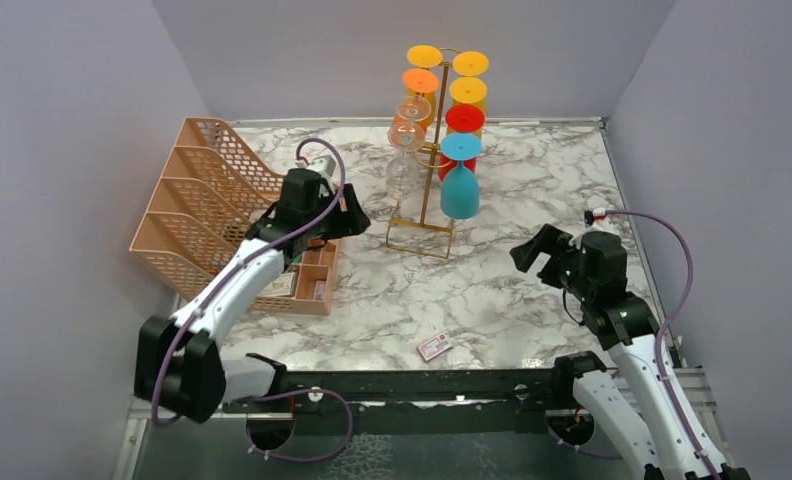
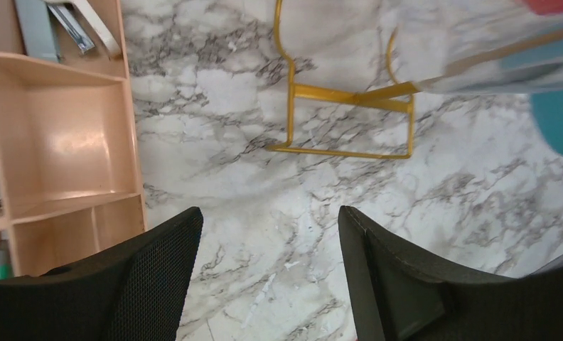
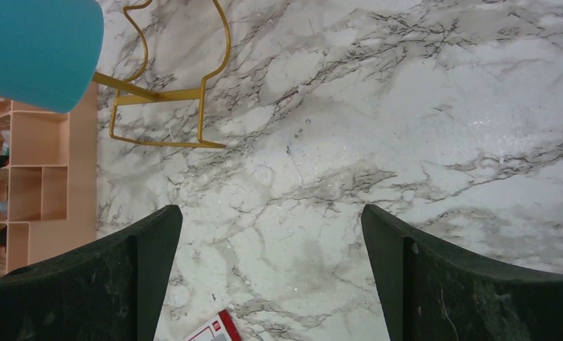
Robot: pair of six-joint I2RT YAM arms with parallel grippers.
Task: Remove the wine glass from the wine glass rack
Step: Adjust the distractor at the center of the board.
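From above, the gold wire wine glass rack (image 1: 424, 205) stands upright at the back of the marble-patterned table (image 1: 532, 180). Its glasses hang upside down, feet caught in the hooks, stems vertical, bowls down. A clear wine glass (image 1: 404, 168) hangs lowest on the left side and a teal wine glass (image 1: 460, 190) lowest on the right. The left gripper (image 1: 352, 218) sits just left of the rack and closest to the clear one, beside the peach mesh organiser (image 1: 197, 200). The right gripper (image 1: 532, 250) is farther off, with the teal bowl up and to its left. From the left wrist, matte black fingers (image 2: 158, 284) stand fairly wide with only marble between them, and the rack's thin rectangular base frame lies ahead. From the right wrist, the fingers (image 3: 463, 284) are spread fully and empty. The smooth, opaque teal bowl fills the upper left corner, and a small red-and-white card (image 3: 215, 330) lies below.
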